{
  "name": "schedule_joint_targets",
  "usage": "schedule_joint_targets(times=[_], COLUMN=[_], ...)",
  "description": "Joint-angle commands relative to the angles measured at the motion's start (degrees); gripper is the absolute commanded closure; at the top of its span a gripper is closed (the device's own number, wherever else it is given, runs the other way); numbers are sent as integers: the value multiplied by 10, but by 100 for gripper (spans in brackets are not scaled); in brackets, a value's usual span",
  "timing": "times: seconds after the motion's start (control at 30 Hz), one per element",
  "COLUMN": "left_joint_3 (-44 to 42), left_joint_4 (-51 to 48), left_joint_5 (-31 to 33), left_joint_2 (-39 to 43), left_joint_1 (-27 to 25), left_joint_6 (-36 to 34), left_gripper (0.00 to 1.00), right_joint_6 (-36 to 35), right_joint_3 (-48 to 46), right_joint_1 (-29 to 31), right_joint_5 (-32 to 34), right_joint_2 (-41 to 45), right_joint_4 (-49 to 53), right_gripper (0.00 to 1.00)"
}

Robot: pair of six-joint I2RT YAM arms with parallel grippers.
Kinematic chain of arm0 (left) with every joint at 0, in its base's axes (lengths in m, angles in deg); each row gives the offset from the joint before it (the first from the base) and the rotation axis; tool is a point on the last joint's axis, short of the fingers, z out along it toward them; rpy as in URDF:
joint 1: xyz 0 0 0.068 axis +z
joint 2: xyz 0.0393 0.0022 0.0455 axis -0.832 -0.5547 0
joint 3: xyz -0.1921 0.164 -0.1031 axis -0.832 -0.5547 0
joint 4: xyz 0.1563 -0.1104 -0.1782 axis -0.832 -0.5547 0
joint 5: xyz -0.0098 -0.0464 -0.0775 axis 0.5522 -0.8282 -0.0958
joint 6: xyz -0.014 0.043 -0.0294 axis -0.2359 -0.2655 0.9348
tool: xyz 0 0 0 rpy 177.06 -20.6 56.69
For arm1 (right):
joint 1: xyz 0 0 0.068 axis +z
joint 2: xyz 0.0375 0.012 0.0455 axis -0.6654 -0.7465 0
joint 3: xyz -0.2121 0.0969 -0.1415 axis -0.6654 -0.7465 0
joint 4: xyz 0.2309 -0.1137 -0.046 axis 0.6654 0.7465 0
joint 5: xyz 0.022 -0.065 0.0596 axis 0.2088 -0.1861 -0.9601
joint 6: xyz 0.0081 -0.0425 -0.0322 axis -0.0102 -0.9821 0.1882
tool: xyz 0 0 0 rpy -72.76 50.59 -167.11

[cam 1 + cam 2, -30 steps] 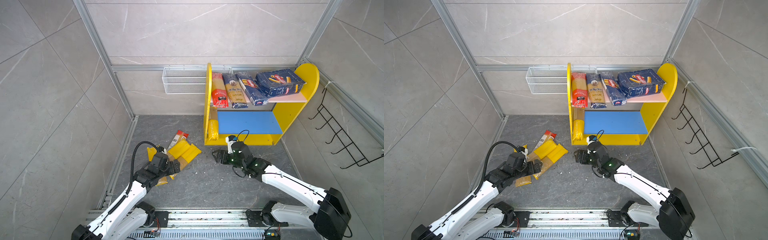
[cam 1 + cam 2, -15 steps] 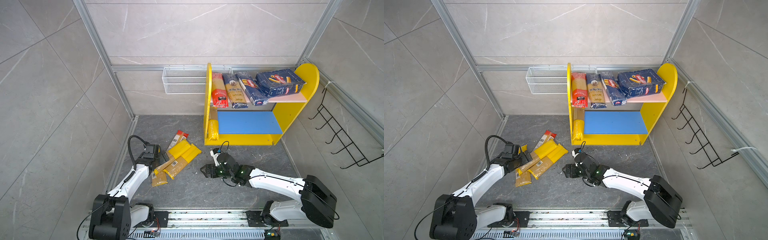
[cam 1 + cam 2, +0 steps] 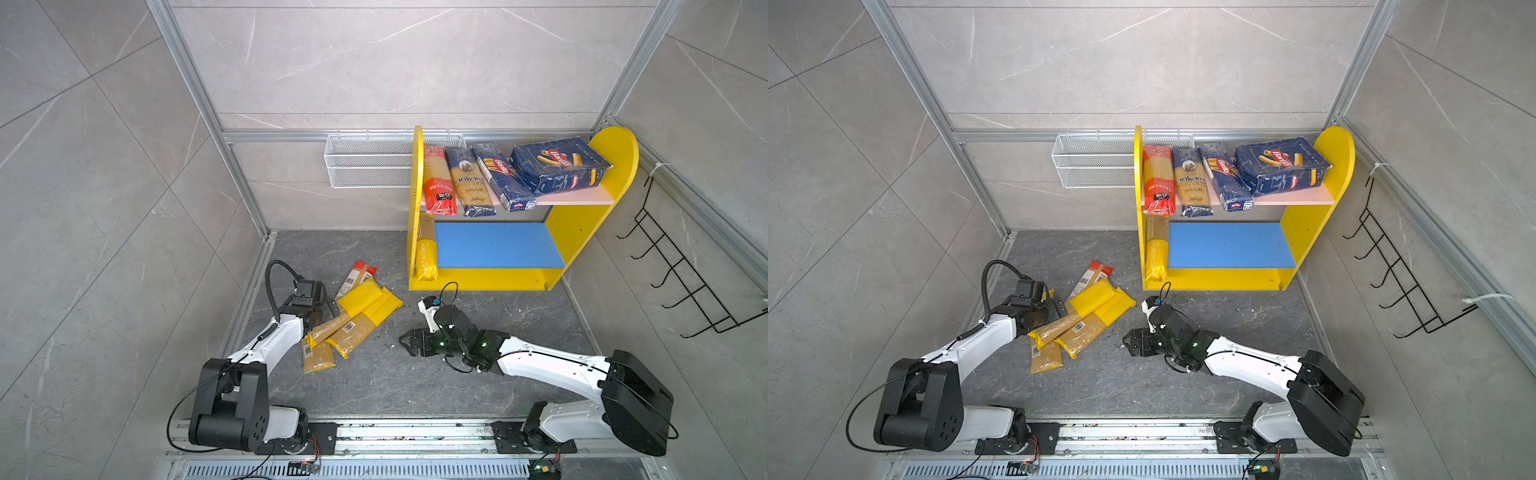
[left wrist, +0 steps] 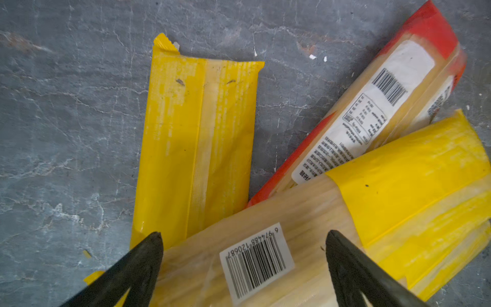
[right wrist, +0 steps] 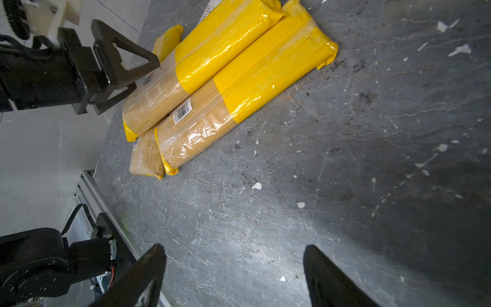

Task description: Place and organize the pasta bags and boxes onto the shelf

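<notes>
One yellow bag [image 4: 305, 212] lies between left fingers [image 4: 140, 263] (spread wide).

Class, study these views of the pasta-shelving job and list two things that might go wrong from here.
1. The open left gripper straddles a yellow-and-clear plastic spaghetti pack lying across a red-ended clear pack; closing may drag both.
2. The wide dark blue cardboard box sits tilted on the shelf's pink upper board; a bump could slide it off.
</notes>
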State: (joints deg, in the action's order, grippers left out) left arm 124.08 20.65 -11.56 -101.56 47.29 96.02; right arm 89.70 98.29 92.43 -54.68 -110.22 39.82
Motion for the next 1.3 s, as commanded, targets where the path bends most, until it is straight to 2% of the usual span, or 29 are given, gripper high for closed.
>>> schedule_joint_targets(times=[0.0, 0.1, 0.4, 0.63, 0.8, 0.9, 1.07, 1.27], left_joint_3=[-15, -52, -118, -122, -96, -91, -100, -115], left_joint_4=[18, 47, 104, 176, 188, 162, 24, -91], left_joint_5=[-34, -62, -61, -66, -65, -54, 38, 85], left_joint_2=[-4, 15, 27, -9, -15, 13, 131, 260], left_joint_1=[-5, -39, -217, -333, -389, -402, -400, -392], left_joint_6=[-6, 17, 119, 190, 200, 197, 189, 193], left_gripper=[7, 11, 11, 11, 11, 11, 11, 8], right_joint_6=[-6, -6, 9, 14, 8, 10, 12, 6], right_joint_3=[-7, -15, -37, -57, -66, -62, -52, -4], right_joint_1=[0, 0, 0, 1, 1, 2, 3, 3], right_joint_5=[-9, -8, -8, 8, 35, 49, 81, 108], right_joint_2=[3, 15, 24, 50, 66, 59, 33, -40], right_joint_4=[-10, -10, -12, 10, 41, 56, 72, 103], right_gripper=[17, 17, 17, 17, 17, 17, 17, 17])
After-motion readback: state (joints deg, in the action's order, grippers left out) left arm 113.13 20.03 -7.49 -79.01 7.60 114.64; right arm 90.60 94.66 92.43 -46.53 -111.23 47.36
